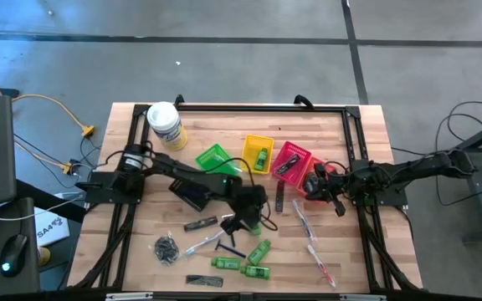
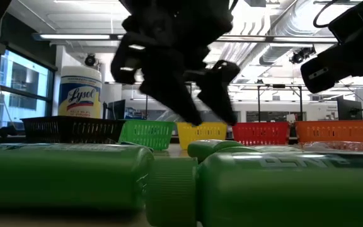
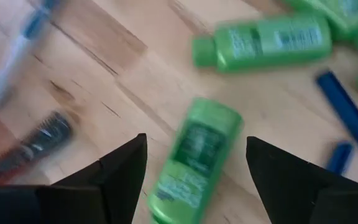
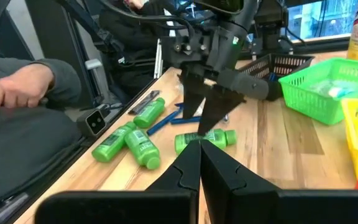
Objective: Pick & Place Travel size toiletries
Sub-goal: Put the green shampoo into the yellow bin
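The left gripper [image 3: 194, 165] hangs with fingers spread over a green mini bottle [image 3: 191, 158] lying on the table [image 1: 341, 251], at 6 o'clock from the yellow basket [image 1: 258, 153]; the right gripper [image 4: 199, 163], fingers pressed together, waits near the orange basket [image 1: 316, 177]

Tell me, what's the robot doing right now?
Left gripper open over green bottle lying on table. Right gripper shut, waiting near red basket. Nothing in the way.

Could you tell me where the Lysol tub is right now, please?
In the high view the Lysol tub stands at the table's far left corner, just beyond the green basket.
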Controlling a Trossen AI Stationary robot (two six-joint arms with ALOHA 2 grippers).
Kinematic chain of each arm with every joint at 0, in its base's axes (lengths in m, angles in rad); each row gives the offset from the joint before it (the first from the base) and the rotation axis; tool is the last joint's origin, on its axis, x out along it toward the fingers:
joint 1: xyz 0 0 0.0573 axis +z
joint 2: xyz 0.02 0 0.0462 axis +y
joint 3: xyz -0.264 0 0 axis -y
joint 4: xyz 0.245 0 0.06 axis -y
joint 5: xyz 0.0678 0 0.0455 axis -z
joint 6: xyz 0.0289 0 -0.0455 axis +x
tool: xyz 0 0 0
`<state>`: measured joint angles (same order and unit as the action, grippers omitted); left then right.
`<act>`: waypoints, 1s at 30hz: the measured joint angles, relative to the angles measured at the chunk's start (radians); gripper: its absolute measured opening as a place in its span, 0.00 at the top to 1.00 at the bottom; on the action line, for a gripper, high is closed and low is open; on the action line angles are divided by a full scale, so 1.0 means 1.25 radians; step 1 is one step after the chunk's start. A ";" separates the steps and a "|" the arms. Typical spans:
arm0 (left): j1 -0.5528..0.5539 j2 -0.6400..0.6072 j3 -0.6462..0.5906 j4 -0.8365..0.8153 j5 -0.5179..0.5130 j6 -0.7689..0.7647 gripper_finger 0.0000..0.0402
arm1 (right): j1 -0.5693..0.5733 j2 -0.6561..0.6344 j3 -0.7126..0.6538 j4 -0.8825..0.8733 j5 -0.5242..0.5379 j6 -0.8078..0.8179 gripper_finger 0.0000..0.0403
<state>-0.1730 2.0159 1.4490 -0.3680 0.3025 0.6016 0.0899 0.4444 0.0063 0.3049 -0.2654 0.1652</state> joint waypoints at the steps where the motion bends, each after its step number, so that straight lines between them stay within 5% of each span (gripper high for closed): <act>1: -0.001 0.000 0.000 -0.006 0.002 0.004 0.34 | 0.003 0.000 0.000 -0.004 0.001 -0.001 1.00; 24: 0.014 0.082 0.002 0.023 -0.032 0.015 0.34 | 0.007 0.001 0.000 -0.008 0.003 -0.009 1.00; 30: 0.024 0.086 0.002 0.022 -0.006 -0.004 0.44 | 0.007 0.001 0.000 -0.008 0.003 -0.010 1.00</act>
<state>-0.1429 2.1230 1.4509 -0.3406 0.2948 0.5969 0.0986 0.4461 0.0059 0.2951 -0.2615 0.1533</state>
